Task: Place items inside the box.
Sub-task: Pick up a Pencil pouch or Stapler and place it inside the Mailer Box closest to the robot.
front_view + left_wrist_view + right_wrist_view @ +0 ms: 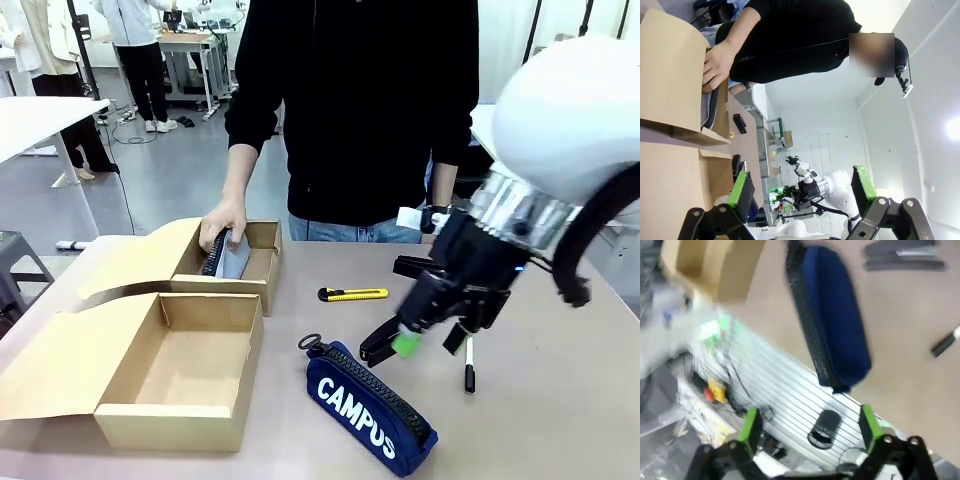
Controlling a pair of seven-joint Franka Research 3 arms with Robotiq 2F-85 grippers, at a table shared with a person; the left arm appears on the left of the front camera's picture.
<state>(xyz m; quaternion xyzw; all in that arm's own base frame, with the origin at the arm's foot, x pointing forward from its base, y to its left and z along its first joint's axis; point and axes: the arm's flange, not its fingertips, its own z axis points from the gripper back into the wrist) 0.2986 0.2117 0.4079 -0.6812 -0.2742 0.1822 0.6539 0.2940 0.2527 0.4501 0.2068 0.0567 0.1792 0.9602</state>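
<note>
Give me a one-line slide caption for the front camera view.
Open right claw hovers by the navy CAMPUS pencil case as a person's hand rests in the far cardboard box.

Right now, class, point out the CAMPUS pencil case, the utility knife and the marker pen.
navy CAMPUS pencil case (358, 410), front view, on its lettered side.
yellow-black utility knife (355, 294), front view, on its yellow body.
marker pen (468, 358), front view, on its white barrel.
</note>
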